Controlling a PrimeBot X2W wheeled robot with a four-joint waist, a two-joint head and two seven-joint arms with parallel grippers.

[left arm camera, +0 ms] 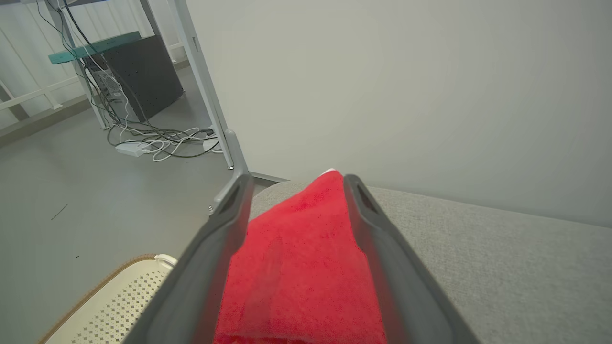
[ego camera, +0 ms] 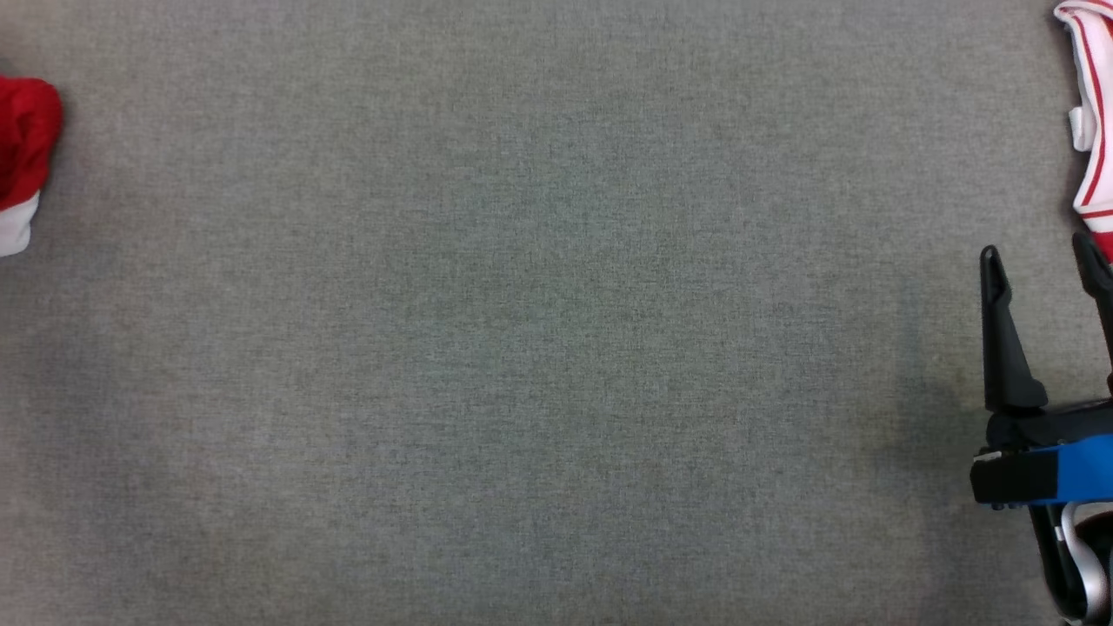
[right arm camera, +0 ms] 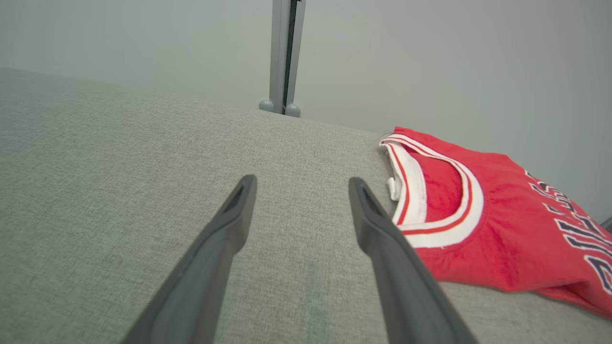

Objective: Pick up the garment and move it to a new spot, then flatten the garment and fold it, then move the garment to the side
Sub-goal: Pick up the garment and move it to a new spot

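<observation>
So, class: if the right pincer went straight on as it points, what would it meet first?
Probably the bare grey surface; the red jersey lies just right of that line, though depth is unclear.

Tabletop (ego camera: 522, 348), grey woven covering. On it: red garment (ego camera: 22, 148) at left edge; red-and-white jersey (right arm camera: 502, 224) at right edge.

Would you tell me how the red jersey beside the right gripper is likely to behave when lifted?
Probably floppy: the red jersey lies rumpled, its edge rippled. Likely light, being thin cloth. The white neckline trim looks thicker, perhaps a firmer pinch point.
</observation>
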